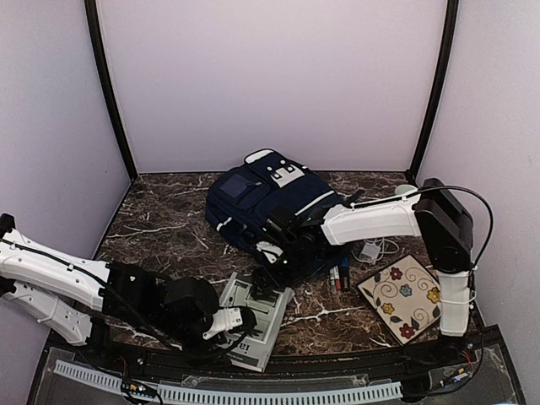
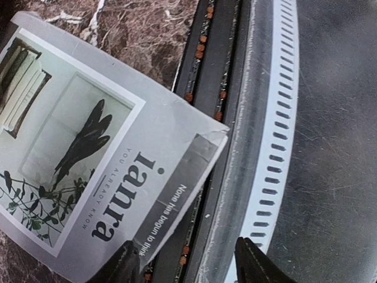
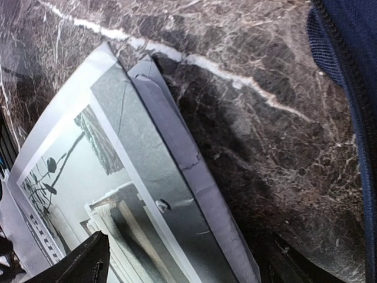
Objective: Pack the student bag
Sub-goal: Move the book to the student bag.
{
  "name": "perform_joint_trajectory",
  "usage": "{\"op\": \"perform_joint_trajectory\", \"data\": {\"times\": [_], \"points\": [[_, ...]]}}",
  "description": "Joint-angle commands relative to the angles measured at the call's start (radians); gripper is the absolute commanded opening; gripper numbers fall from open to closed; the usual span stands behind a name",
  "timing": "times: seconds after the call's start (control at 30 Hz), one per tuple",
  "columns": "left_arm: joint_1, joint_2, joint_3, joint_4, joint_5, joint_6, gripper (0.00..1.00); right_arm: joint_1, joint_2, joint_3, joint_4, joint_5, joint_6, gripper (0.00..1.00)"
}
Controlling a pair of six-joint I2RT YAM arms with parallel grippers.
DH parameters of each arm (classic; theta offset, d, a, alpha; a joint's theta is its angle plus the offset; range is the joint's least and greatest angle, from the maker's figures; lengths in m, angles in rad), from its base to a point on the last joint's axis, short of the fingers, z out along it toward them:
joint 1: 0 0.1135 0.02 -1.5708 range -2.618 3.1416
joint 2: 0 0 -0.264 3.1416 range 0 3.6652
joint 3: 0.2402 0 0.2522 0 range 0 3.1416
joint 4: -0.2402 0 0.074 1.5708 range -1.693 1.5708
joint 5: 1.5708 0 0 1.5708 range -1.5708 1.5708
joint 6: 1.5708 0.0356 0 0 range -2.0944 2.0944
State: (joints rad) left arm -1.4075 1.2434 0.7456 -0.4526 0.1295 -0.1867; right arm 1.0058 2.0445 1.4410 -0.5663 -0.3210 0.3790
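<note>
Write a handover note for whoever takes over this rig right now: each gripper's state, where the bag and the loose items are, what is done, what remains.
Left gripper: open, at the near corner of the grey book, which overhangs the table edge; nothing held.
Right gripper: open, over the book's far end; nothing held.
Student bag: lying at the back of the table, just behind the right gripper.
Pens, white charger and flower-patterned pad: on the table, outside the bag.
Done: nothing visibly packed.
Left: the book, then probably the other items, into the bag.
</note>
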Motion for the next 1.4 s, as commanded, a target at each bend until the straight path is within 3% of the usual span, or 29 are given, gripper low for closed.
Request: {"op": "perform_joint_trajectory", "data": {"times": [0.0,0.1,0.17,0.23,0.3,0.43,0.6,0.7,0.8,0.97,1.13,1.23,1.37], "points": [[-0.002,0.072,0.031,-0.03,-0.081,0.022,0.56,-0.001,0.007,-0.014,-0.01,-0.044,-0.013,0.85],[-0.004,0.183,0.083,-0.058,-0.096,0.053,0.53,-0.004,-0.025,-0.071,0.011,-0.04,0.004,0.75],[-0.005,0.233,0.109,-0.07,-0.115,0.073,0.53,-0.004,-0.051,-0.114,0.024,-0.043,0.016,0.6],[-0.005,0.236,0.115,-0.066,-0.133,0.086,0.54,-0.004,-0.09,-0.174,0.055,-0.061,0.037,0.47],[-0.005,0.199,0.106,-0.056,-0.14,0.077,0.55,-0.004,-0.14,-0.243,0.098,-0.081,0.064,0.43],[0.056,0.092,0.052,-0.035,-0.323,-0.225,0.63,-0.004,-0.236,-0.39,0.187,-0.117,0.134,0.42],[0.175,0.007,-0.015,-0.12,-0.195,-0.685,0.57,-0.004,-0.314,-0.48,0.209,-0.119,0.199,0.4],[0.175,0.02,-0.026,-0.22,-0.129,-0.768,0.58,-0.006,-0.374,-0.539,0.213,-0.1,0.246,0.39],[0.174,0.059,-0.065,-0.205,-0.023,-0.778,0.59,-0.01,-0.437,-0.598,0.216,-0.074,0.294,0.42],[0.174,0.078,-0.1,-0.083,0.093,-0.778,0.59,-0.01,-0.497,-0.613,0.241,-0.063,0.311,0.61],[0.176,0.113,-0.106,0.022,0.066,-0.734,0.6,-0.026,-0.398,-0.576,0.318,-0.083,0.289,0.76],[0.176,0.174,-0.12,0.068,0.099,-0.719,0.6,-0.037,-0.312,-0.555,0.343,-0.094,0.278,0.77],[0.197,0.191,-0.146,0.114,0.094,-0.705,0.6,-0.013,-0.273,-0.527,0.428,-0.239,0.276,0.74]]}}
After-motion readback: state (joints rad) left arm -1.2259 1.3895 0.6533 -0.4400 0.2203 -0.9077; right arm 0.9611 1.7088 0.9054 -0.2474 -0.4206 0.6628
